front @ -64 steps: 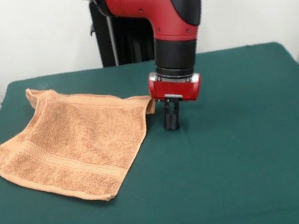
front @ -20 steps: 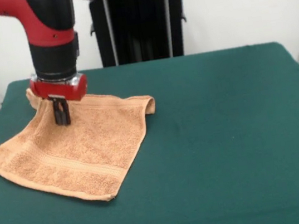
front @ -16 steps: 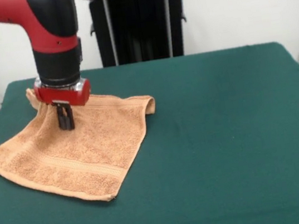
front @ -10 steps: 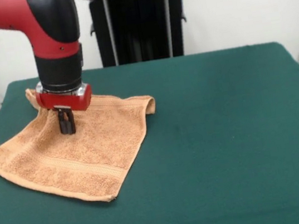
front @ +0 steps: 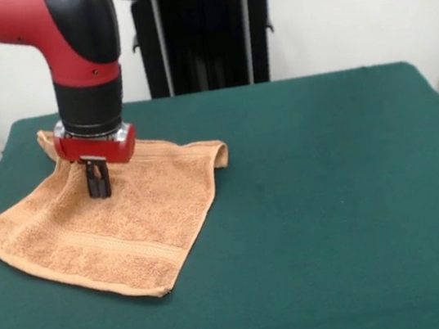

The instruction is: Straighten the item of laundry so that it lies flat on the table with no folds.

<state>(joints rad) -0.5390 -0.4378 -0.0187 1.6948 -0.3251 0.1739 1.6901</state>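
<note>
Orange-tan towel (front: 121, 225) lies rumpled on green table (front: 332, 197).

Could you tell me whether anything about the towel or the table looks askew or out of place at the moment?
Yes: the towel lies skewed near one corner of the table, its far corner curled over. The gripper is down on it.

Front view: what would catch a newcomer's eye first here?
The red and black arm comes down at the picture's upper left, its pincer standing on or just above the orange-tan towel. The towel lies spread at the left of the dark green table, its far right corner curled up. The rest of the tabletop shows only green felt.
</note>
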